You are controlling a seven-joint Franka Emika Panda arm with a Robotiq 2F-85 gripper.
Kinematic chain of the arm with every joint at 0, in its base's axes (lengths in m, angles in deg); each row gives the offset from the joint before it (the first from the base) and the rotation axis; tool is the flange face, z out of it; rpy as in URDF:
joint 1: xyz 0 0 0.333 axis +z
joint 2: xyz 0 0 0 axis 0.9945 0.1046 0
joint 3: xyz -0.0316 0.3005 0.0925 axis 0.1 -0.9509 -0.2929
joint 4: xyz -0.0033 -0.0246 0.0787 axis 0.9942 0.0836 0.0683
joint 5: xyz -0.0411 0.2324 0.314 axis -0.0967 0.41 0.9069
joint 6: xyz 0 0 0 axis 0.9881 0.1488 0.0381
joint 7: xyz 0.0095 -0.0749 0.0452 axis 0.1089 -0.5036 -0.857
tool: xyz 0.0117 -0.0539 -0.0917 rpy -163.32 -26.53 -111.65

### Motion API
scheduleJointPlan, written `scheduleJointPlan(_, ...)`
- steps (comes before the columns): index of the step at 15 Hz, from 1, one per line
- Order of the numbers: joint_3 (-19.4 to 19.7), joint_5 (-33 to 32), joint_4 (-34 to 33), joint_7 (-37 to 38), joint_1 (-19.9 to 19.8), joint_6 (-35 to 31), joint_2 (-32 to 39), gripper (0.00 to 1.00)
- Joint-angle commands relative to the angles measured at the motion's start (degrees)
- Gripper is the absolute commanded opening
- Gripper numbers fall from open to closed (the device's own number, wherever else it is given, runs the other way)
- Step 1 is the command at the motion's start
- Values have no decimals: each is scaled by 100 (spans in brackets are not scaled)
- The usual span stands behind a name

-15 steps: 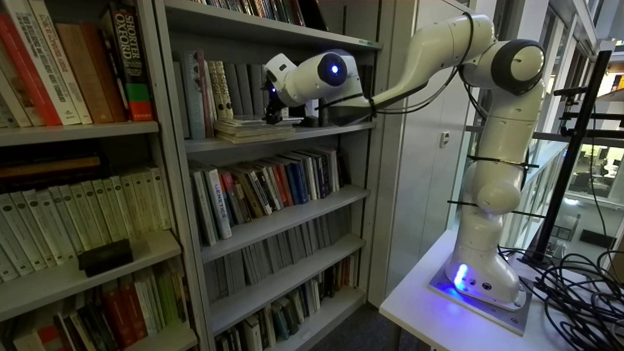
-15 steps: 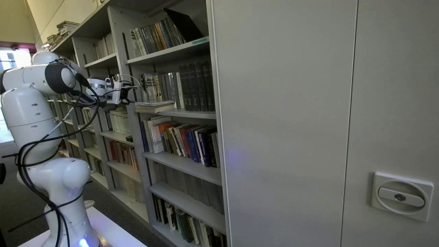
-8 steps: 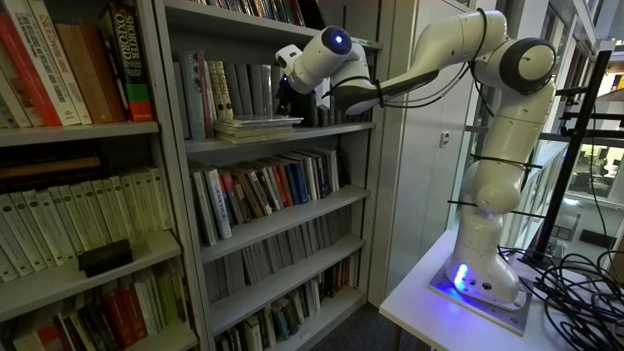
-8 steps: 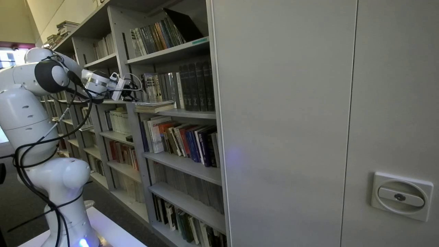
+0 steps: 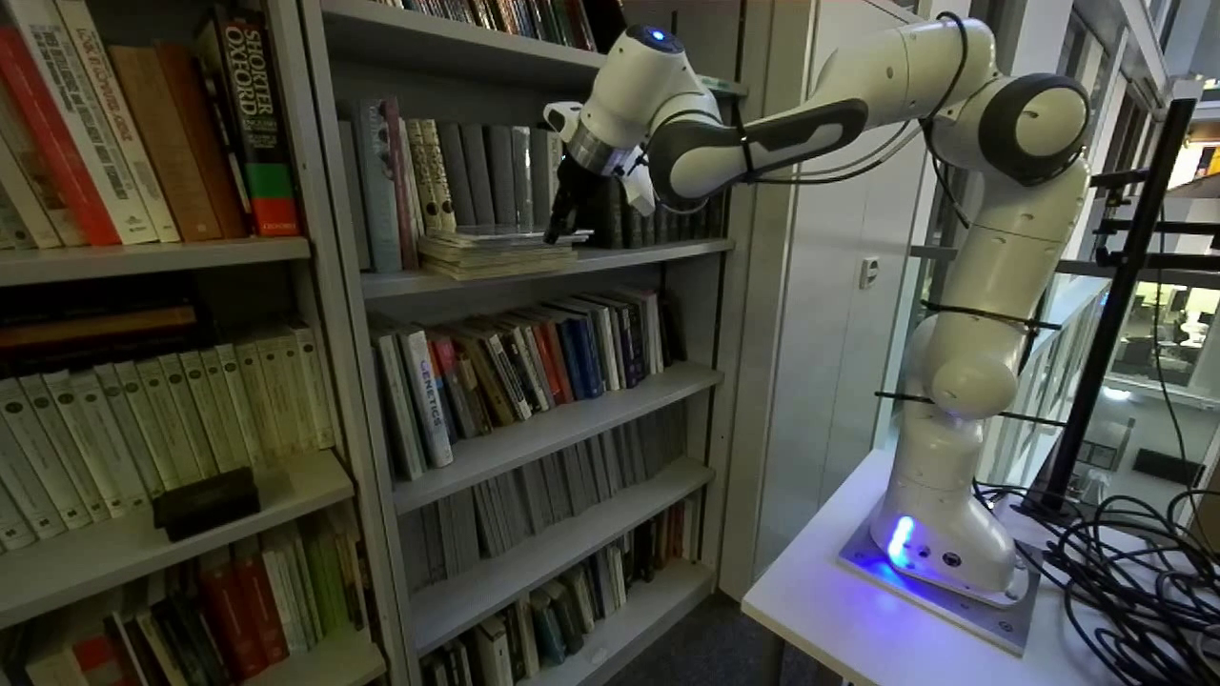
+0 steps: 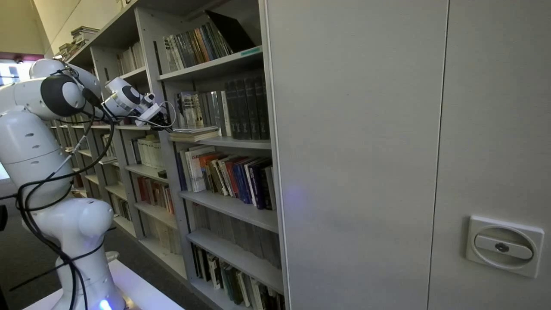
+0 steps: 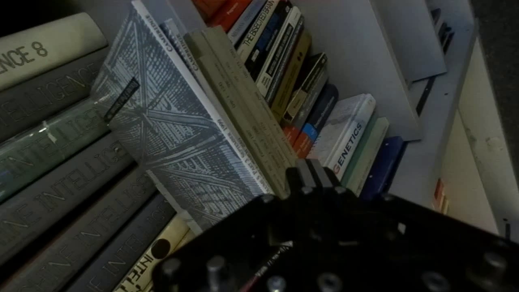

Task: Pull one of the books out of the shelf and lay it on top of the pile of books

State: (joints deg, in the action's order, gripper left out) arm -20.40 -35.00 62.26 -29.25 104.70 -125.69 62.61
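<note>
Wrist view: jaws pressed together, apparently nothing between, near the book pile (image 5: 496,257); contact unclear. Pile lies flat on the shelf (image 5: 572,419), grey patterned book (image 7: 174,121) on top; can't tell if it's the task's book. Risk: a sideways swing this low would probably shove that top one askew or over the edge.
</note>
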Motion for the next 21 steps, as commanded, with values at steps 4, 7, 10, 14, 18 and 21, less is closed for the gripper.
scheduleJointPlan(4,-116,503,-120,-256,-194,224,-68,0)
scheduleJointPlan(7,-235,29,-146,-127,-264,77,122,0)
scheduleJointPlan(10,-363,-365,-266,-52,-275,54,396,0)
scheduleJointPlan(14,-444,-824,-500,-27,-175,80,741,0)
scheduleJointPlan(18,-508,-1116,-691,-33,-71,102,943,0)
scheduleJointPlan(21,-569,-1277,-840,-85,9,138,1058,0)
